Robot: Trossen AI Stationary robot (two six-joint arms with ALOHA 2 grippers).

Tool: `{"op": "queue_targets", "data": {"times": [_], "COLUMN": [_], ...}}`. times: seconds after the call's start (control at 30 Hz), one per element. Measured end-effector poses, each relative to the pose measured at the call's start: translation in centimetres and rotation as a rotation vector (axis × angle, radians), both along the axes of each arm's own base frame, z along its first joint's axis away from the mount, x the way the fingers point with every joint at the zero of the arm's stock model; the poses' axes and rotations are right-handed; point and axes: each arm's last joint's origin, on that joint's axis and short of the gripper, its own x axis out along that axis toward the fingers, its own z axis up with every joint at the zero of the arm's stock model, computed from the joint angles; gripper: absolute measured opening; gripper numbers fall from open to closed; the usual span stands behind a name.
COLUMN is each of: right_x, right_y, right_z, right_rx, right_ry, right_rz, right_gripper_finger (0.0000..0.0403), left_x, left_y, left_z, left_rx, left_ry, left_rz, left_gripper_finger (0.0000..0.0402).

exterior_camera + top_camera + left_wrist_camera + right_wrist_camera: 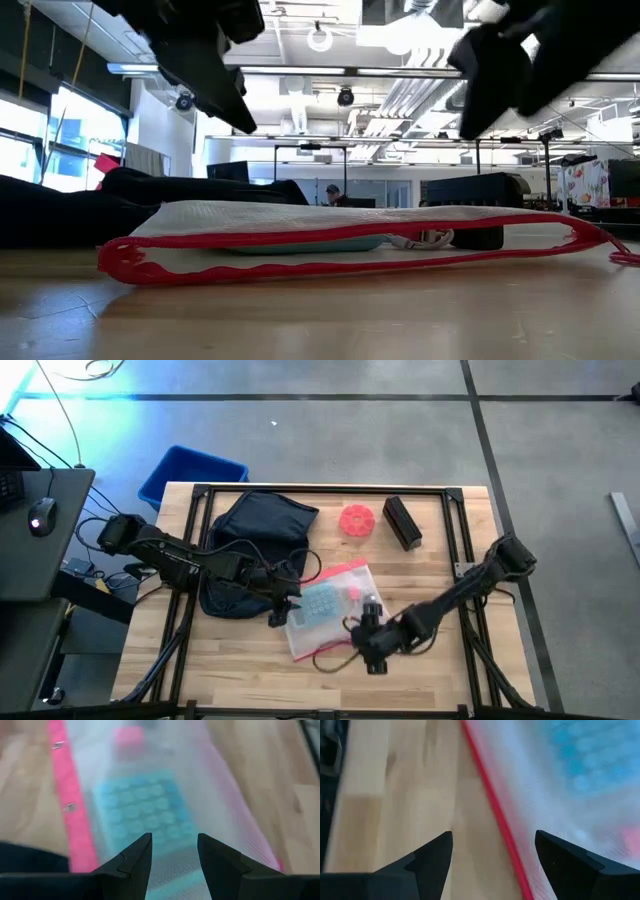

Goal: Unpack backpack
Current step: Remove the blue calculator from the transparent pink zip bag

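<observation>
The wooden table [240, 680] stands on a grey concrete floor [400, 445] crossed by dark seams. Just beyond the table's far left corner a bright blue bin [190, 470] sits on the floor. Left of the table is a dark desk [40, 540] carrying a computer mouse [41, 515], with cables running across the floor behind it. In the low view, beyond the table, the room opens into a large white hall: exposed pipes and ducts [400, 95] run along the ceiling, a round ceiling lamp [320, 40] hangs there, and tall bright windows [70, 130] line the left wall. A person [331, 193] shows far off behind the table.
</observation>
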Motion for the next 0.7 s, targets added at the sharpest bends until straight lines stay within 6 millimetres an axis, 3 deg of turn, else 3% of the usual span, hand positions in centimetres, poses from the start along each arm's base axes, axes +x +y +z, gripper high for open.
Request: {"op": "queue_targets", "data": {"times": [0.23,0.4,0.53,0.7], "right_x": [0.8,1.8,2.5,3.8], "right_y": [-0.5,-2.1,-3.6,-4.9], "right_z": [-4.3,-5.9,-5.7,-3.0], "right_rx": [-0.264,-0.302,-0.306,-0.176], "right_ry": [0.064,0.122,0.129,0.11], "right_rz": [-0.017,-0.049,-0.095,-0.115], "right_gripper_finger": [0.0242,0.0205,0.014,0.0033], "left_x": [-0.8,-1.3,-1.6,-1.8], "left_y": [-3.1,-5.9,-7.8,-9.6], "left_z": [0.0,0.6,1.0,0.8], "left_rx": [-0.058,-0.083,-0.084,-0.07], "left_ry": [0.006,-0.087,-0.184,-0.285], "left_rz": [-0.058,-0.012,0.067,0.178], "left_gripper_finger": [0.0137,0.0137,0.0137,0.0137]}}
